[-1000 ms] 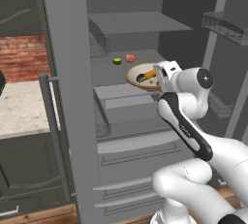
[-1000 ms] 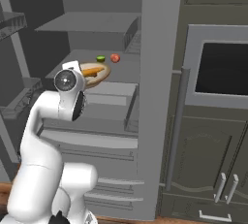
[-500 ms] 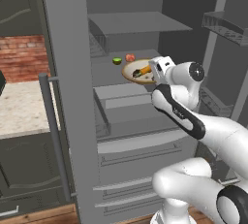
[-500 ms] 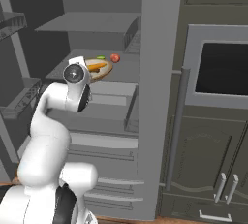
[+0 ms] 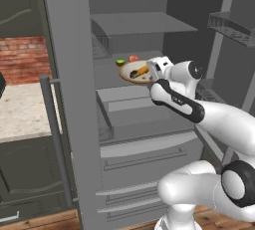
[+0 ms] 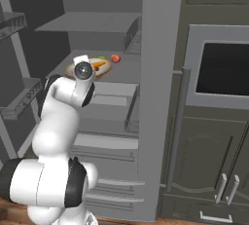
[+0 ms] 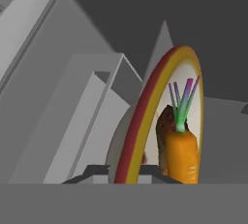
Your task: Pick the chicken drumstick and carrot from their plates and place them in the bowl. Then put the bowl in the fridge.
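Observation:
The tan-rimmed bowl (image 5: 134, 71) hangs over a middle shelf (image 5: 127, 96) inside the open grey fridge (image 5: 64, 99). My gripper (image 5: 152, 71) is shut on the bowl's near rim. Inside the bowl lie the orange carrot (image 5: 141, 69) and the dark chicken drumstick (image 5: 132, 75). From the right, the bowl (image 6: 97, 68) and carrot (image 6: 98, 65) peek out just beyond my hand. The hand view meets the bowl's rim (image 7: 140, 126) edge-on between my gripper (image 7: 123, 175) tips, with the carrot (image 7: 183, 152) in front of the drumstick (image 7: 165, 131). The plates are out of view.
A small red fruit (image 5: 133, 58) and a green item (image 5: 120, 62) sit on the shelf behind the bowl. The fridge door with its bar handle (image 5: 52, 139) stands open at left, door racks (image 5: 234, 27) at right. Dark cabinets and an oven (image 6: 219, 73) flank the fridge.
The arm has carried the bowl up and deeper into the fridge, over the shelf towards the red fruit. The grip on the rim is unchanged.

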